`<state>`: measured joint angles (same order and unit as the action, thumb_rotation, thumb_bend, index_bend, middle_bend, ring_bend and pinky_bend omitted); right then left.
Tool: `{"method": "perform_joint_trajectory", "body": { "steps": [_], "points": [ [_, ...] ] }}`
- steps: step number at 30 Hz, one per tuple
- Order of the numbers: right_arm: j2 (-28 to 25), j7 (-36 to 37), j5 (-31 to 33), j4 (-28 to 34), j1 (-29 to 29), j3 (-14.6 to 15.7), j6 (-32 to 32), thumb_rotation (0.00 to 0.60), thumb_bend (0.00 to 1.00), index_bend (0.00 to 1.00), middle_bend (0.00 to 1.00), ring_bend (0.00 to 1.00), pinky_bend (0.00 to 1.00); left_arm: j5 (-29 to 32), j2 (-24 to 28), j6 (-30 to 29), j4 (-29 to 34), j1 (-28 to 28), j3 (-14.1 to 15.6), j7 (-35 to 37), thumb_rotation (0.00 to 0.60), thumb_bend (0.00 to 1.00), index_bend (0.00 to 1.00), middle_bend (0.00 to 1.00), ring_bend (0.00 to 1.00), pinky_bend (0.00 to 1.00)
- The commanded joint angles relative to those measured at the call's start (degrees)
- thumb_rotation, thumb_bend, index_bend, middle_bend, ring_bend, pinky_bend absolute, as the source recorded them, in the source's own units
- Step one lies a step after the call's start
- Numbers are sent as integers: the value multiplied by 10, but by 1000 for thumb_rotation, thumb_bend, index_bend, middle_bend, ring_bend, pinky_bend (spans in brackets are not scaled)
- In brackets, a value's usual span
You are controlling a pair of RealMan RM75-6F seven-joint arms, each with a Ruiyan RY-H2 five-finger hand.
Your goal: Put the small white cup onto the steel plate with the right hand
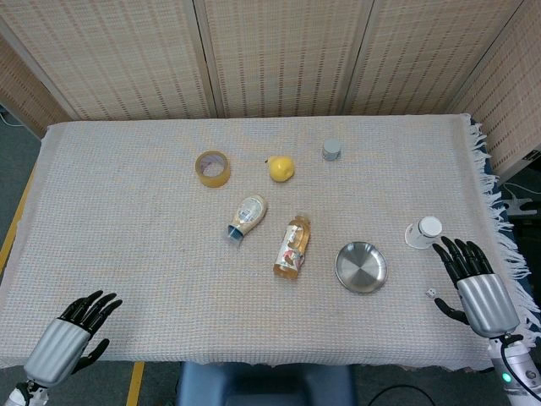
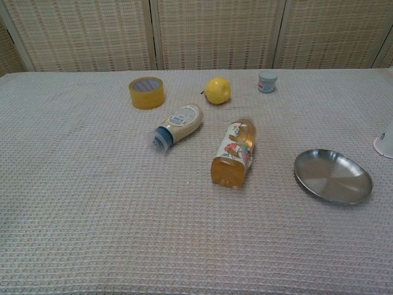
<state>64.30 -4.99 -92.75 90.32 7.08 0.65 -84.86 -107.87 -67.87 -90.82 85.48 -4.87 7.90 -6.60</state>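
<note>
The small white cup (image 1: 423, 231) stands upside down near the table's right edge; in the chest view only its left rim (image 2: 385, 143) shows at the frame border. The round steel plate (image 1: 361, 266) (image 2: 333, 176) lies empty to the cup's left and a little nearer to me. My right hand (image 1: 472, 281) hovers just below and right of the cup, fingers spread and pointing toward it, holding nothing. My left hand (image 1: 74, 332) hovers at the near left corner, fingers apart and empty. Neither hand shows in the chest view.
An orange drink bottle (image 1: 292, 246) and a pale sauce bottle (image 1: 247, 216) lie on their sides mid-table. Behind them are a tape roll (image 1: 213, 167), a yellow fruit (image 1: 281, 168) and a small grey jar (image 1: 331, 149). A fringed cloth edge (image 1: 499, 228) runs along the right.
</note>
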Motion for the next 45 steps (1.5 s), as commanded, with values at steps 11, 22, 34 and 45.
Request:
{"method": "perform_joint_trajectory", "body": {
  "steps": [11,22,34,45],
  "points": [
    [-7,4,-2,7,4,8,25,600,56,0,0,0,59,-14,-2,-17,0,-1,-3,6,600,327,130,124,106,243],
    [54,-20,-49,-59,1,4,-18,600,343,170,144,48,215,-9,13,-46,-2,5,-6,52,600,326,96,122,106,246],
    [5,-112,-11,-21,29,-14,48,600,285,423,680,584,810,5,30,-41,10,5,-5,80,600,327,115,124,108,246],
    [20,-98,91,-48,48,-18,155,600,275,446,804,700,930,10,32,-37,13,6,-7,81,600,326,115,125,111,246]
  ]
}}
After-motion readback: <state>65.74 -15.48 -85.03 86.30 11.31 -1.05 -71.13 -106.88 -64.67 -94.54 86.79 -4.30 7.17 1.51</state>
